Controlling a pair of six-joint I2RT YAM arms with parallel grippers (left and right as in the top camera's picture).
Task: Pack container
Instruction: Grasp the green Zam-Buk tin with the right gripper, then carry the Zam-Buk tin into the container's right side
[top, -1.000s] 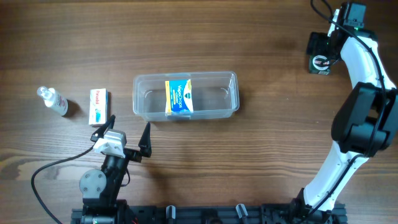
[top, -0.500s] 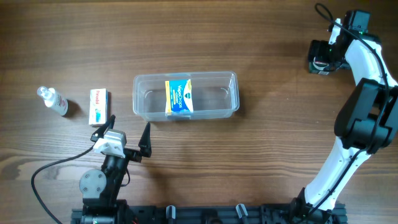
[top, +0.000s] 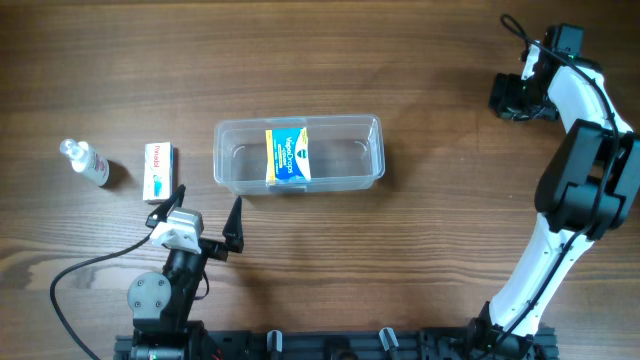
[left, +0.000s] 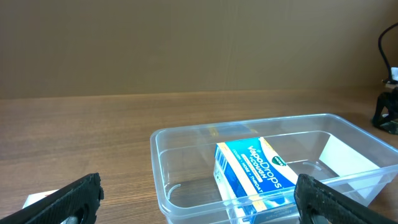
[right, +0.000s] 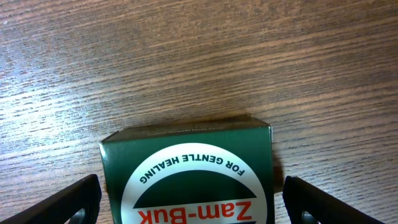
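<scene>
Container (top: 345, 150) sits mid-way along the bench (top: 420, 250), long side across. One blue box (top: 287, 156) lies in its left half; the right half is bare. Left gripper (top: 208, 203) is near the front-left corner, jaws wide, holding nothing. White box (top: 158, 170) and bottle (top: 85, 162) lie well left. Right gripper (right: 191, 193) is far right, jaws spread either side of the green box (right: 186, 140), no contact visible. Likely step: grasp that box. Centre it between the jaws, go lower, close squarely on the side faces so it won't twist.
</scene>
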